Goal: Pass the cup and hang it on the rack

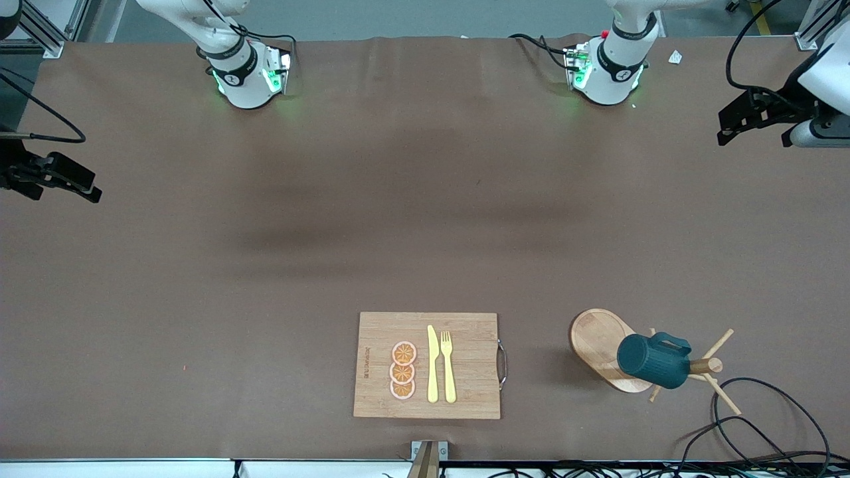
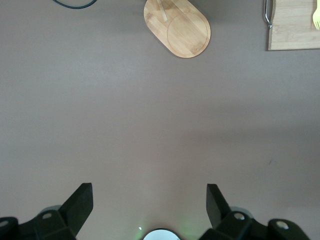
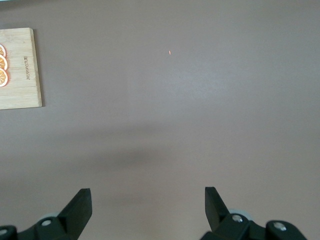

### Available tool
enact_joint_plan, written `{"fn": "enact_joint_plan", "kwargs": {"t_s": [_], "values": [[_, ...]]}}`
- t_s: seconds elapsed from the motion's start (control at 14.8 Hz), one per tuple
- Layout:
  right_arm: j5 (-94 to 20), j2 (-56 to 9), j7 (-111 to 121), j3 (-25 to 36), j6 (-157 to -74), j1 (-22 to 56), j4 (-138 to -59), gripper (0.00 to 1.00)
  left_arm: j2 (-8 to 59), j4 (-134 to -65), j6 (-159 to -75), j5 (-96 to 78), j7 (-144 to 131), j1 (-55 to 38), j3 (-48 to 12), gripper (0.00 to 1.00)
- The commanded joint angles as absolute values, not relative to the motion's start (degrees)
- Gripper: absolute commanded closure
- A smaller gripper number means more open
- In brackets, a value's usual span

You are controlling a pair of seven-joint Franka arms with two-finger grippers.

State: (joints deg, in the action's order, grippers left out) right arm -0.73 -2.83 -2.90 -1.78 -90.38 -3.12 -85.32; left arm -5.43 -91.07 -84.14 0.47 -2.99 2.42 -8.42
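Observation:
The dark teal ribbed cup (image 1: 654, 362) hangs by its loop handle on a peg of the light wooden rack (image 1: 597, 345), which stands near the front camera toward the left arm's end of the table. In the left wrist view only the rack's oval base (image 2: 182, 32) and part of a peg show, and the cup is out of that view. My left gripper (image 1: 747, 119) is raised at its end of the table, open and empty (image 2: 150, 192). At the other end of the table my right gripper (image 1: 63, 179) is raised too, open with nothing between its fingers (image 3: 148, 196).
A bamboo cutting board (image 1: 471, 365) lies near the front camera, mid-table, with orange slices (image 1: 403, 370), a yellow knife (image 1: 432, 364) and a yellow fork (image 1: 448, 365) on it. Black cables (image 1: 764, 425) loop beside the rack at the table's near edge.

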Motion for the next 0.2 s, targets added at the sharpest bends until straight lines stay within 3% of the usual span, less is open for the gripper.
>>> {"fn": "enact_joint_plan", "kwargs": {"t_s": [0.0, 0.14], "values": [[-0.09, -1.76, -3.60, -2.02, -91.14, -3.25, -87.10, 0.00, -5.71, -91.58, -84.99, 0.62, -5.27, 2.55, -9.58, 0.00], [-0.18, -1.76, -3.60, -2.02, -91.14, -3.34, -87.36, 0.00, -5.45, -90.97, -84.82, 0.79, -4.92, 2.64, -9.58, 0.00]]}}
